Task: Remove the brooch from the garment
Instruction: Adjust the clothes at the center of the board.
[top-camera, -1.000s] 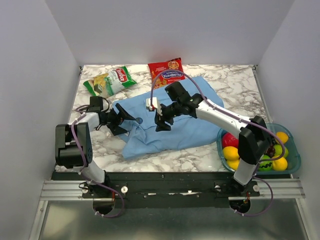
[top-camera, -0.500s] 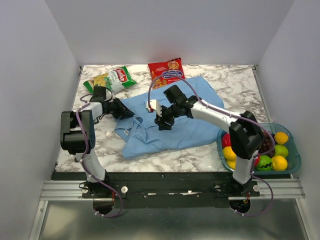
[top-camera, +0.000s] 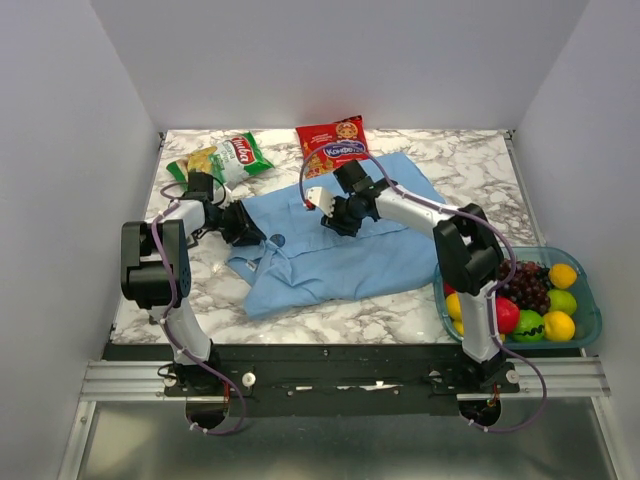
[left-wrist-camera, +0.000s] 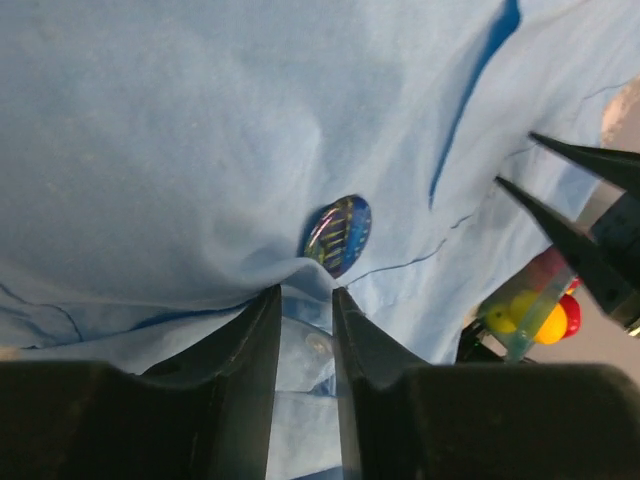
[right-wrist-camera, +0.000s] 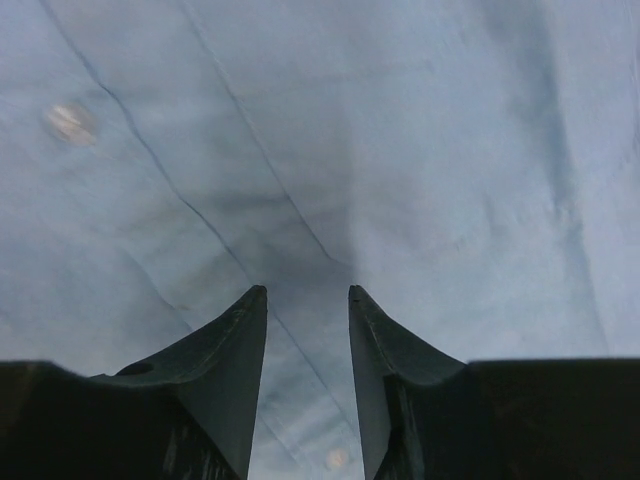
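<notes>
The brooch (left-wrist-camera: 338, 233) sits on the garment (top-camera: 340, 250), which lies on the table (top-camera: 470, 160) left of the fruit tub (top-camera: 596, 318).

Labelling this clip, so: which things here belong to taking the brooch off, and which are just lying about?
In the job: brooch, blue garment, left claw, right claw.
Lying about: green snack bag, red snack bag, fruit tray.

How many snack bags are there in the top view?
2. The green bag lies at the far left, beyond the left arm. The red bag lies at the far middle, by the far edge of the garment. None seems hidden.
</notes>
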